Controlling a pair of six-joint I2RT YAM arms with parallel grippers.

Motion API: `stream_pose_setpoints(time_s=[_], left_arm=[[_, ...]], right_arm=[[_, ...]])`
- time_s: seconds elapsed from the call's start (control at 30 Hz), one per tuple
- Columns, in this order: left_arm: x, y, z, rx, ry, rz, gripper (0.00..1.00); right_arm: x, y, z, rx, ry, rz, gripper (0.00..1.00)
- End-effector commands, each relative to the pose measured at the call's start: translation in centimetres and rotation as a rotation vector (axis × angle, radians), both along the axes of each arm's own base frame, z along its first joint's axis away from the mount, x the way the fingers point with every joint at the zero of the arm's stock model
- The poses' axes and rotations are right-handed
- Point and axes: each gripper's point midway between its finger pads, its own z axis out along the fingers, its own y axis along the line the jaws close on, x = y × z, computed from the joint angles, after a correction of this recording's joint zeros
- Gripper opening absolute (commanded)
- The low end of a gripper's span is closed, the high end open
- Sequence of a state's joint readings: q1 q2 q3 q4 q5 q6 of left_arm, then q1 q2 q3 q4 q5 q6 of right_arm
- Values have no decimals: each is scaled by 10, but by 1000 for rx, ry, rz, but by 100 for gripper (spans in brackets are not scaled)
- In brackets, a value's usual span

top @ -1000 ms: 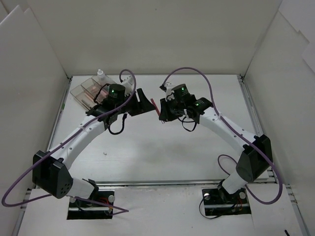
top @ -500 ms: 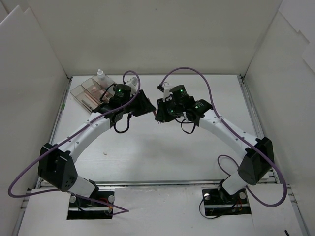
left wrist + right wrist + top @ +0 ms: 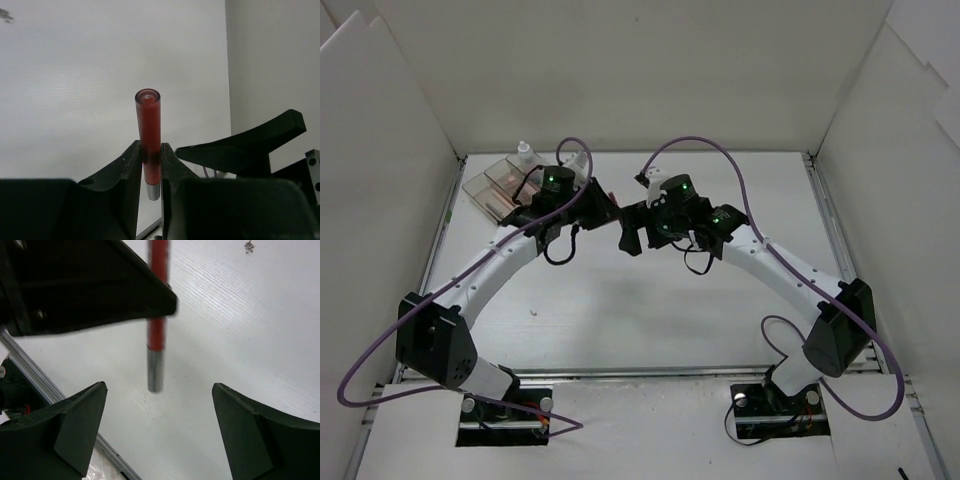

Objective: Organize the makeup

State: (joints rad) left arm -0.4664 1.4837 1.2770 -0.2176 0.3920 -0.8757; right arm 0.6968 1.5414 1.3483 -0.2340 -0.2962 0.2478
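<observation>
**A:** Where did we see the red pencil (image 3: 149,120)?

**B:** In the left tool (image 3: 150,150). Its two fingers were closed tight on the pencil's lower part. In the left wrist view the pencil pointed to 12 o'clock, and its silver end (image 3: 153,190) stuck out below the grip at 6 o'clock.

**A:** And the right tool (image 3: 157,386)?

**B:** We found it open and holding nothing. Its fingers (image 3: 80,425) stood wide apart at about 8 and 4 o'clock in its own view, with the pencil's silver end between them, touching neither.

**A:** Where were the two tools on the table (image 3: 650,300)?

**B:** From above, we saw them tip to tip just toward 12 o'clock from the table's middle, the left one at 9 o'clock of the right one. The pencil itself was mostly hidden between them in that view.

**A:** Anything else of the makeup?

**B:** A clear box (image 3: 495,185) sat at about 10 o'clock of the table, with a small white bottle (image 3: 524,153) just at its far edge. We could not tell whether the bottle stood inside it. We made out reddish things in the box but could not tell what they were.
</observation>
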Motion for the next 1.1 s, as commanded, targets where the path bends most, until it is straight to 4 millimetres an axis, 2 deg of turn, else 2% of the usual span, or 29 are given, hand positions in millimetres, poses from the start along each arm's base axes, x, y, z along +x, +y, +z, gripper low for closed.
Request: stream_pose_setpoints(time_s=[0.0,0.03,0.07,0.1,0.17,0.2,0.3,0.33,0.37,0.4,0.43,0.53,0.7,0.77,0.8,0.83,0.93,1.0,1.07], left_arm=[[19,33,32,-43,-98,86,0],[20,44,27,-16,-93,100,0],[23,56,28,-2,-98,124,0],[35,82,27,24,-102,190,0],[41,116,23,77,-104,255,0],[50,149,22,118,-112,328,0],[65,200,19,200,-111,439,0],[70,230,23,223,-102,496,0],[78,244,13,251,-79,508,0],[83,270,16,262,-68,562,0],[90,282,5,268,-37,579,0],[105,319,-5,304,-20,652,4],[134,361,-20,318,15,722,9],[149,368,-30,303,42,724,12],[156,370,-24,299,25,724,13],[163,373,-38,302,52,726,16],[175,381,-50,291,81,742,21],[180,385,-49,274,76,745,32],[183,386,-57,274,92,744,42]], right_arm=[[16,-12,29,44,-99,-71,85],[16,-16,27,37,-101,-80,98],[21,-27,31,37,-111,-107,98],[22,-33,30,31,-111,-124,98],[23,-50,27,0,-124,-162,98],[24,-60,22,-24,-124,-179,98],[25,-84,18,-70,-138,-233,98],[23,-90,13,-86,-130,-246,98],[22,-97,13,-98,-131,-260,98],[20,-102,8,-114,-125,-269,98],[20,-105,7,-118,-123,-280,98],[17,-113,3,-128,-105,-296,98],[15,-121,5,-125,-106,-322,98],[14,-127,6,-130,-112,-344,98],[13,-130,5,-136,-110,-350,98],[11,-133,6,-136,-114,-356,98],[7,-139,3,-141,-106,-374,98],[4,-141,0,-142,-95,-384,98],[1,-144,1,-139,-95,-397,98]])
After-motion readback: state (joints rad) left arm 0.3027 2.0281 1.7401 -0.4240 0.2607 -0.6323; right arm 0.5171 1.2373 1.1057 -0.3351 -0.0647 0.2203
